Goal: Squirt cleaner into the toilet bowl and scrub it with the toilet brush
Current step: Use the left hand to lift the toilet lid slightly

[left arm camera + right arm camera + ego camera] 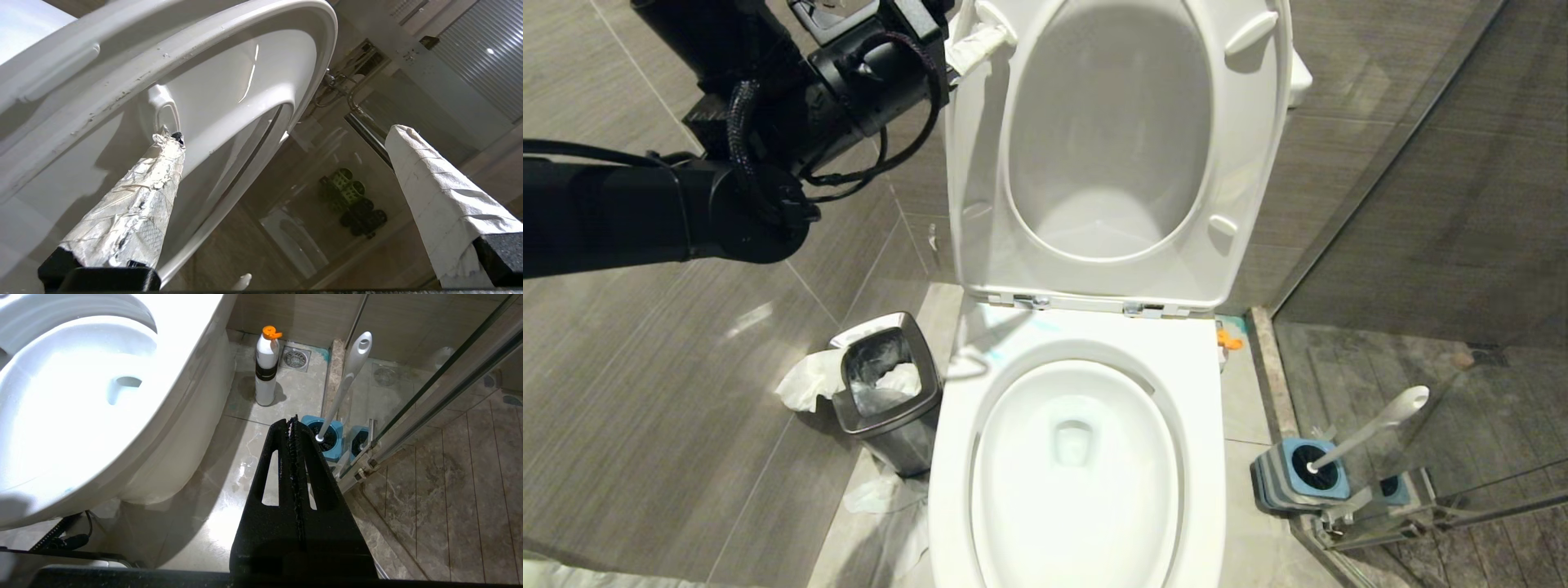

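Listing, largest first: toilet bowl (1078,457) sitting below me, glossy, slippery ceramic, seat raised. Toilet brush (347,381) standing in its holder (327,435) on the floor beside the bowl; looking light and stiff, best gripped mid-handle. Left gripper (286,175) hovering by the raised seat, jaws spread wide, empty. Right gripper (295,428) jaws closed, empty.

A: Can you see the left end effector (282,163) in your head view?

B: Partly. 1 wrapped fingertip (980,45) and much of the black gripper body show beside the raised toilet seat (1250,163); the rest runs off the top edge.

A: And the toilet brush (1372,425)?

B: Your view shows its handle only; the bristle head sits hidden inside the holder cup (1286,482).

A: The toilet bowl (1201,425)?

B: Its front is cut off at the bottom edge.
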Tool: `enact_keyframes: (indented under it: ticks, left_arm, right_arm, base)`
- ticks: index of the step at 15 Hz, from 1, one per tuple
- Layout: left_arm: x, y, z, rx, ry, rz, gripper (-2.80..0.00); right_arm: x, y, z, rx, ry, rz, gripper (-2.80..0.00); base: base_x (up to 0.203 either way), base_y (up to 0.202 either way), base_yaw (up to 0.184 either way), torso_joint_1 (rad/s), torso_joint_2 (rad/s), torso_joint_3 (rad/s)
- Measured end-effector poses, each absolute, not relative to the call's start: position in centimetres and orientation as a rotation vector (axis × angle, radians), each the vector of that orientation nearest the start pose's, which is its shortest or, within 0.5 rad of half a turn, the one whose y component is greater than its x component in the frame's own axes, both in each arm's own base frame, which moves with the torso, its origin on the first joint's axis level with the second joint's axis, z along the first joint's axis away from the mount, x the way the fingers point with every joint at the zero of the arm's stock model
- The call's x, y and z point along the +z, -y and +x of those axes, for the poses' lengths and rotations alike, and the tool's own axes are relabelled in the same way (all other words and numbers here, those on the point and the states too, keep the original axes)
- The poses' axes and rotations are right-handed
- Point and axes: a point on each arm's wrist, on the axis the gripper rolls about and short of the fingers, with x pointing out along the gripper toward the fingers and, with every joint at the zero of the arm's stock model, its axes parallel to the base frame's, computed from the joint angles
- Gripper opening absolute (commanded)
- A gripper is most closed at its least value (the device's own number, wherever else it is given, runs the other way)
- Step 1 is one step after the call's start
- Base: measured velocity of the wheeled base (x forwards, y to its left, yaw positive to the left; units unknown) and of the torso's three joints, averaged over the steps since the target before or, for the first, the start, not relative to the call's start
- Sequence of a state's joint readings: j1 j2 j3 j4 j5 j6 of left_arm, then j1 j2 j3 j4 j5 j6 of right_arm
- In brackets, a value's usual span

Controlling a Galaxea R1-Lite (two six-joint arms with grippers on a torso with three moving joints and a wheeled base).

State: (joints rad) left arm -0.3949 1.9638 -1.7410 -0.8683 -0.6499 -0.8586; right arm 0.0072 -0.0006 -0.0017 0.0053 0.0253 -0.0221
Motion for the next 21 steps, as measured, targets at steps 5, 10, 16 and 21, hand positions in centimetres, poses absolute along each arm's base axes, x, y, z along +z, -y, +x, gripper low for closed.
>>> enact_keyframes:
  ticks: [5, 10, 16, 21]
  left_arm:
    - [36.4, 16.1, 35.2, -1.171, 0.199, -0.632, 0.0]
    - [36.0, 16.8, 35.6, -1.144, 0.203, -0.621, 0.0]
    - [35.7, 16.8, 35.9, -1.11, 0.211, -0.62, 0.0]
    - [36.7, 16.1, 34.9, -1.114, 0.096, -0.749, 0.0]
  right_arm:
    - [7.5, 0.0, -2.3, 0.033, -0.003, -0.022, -2.8]
    - [7.5, 0.0, -2.3, 0.033, -0.002, -0.021, -2.8]
    - [7.5, 0.0, -2.3, 0.033, -0.003, -0.022, -2.8]
    - [7.5, 0.0, -2.3, 0.033, -0.003, -0.022, -2.8]
  base:
    - [0.0, 0.0, 0.0, 0.0, 0.0, 0.0]
    - [0.0, 0.0, 0.0, 0.0, 0.0, 0.0]
    - [0.0, 0.0, 0.0, 0.0, 0.0, 0.0]
    - [0.0, 0.0, 0.0, 0.0, 0.0, 0.0]
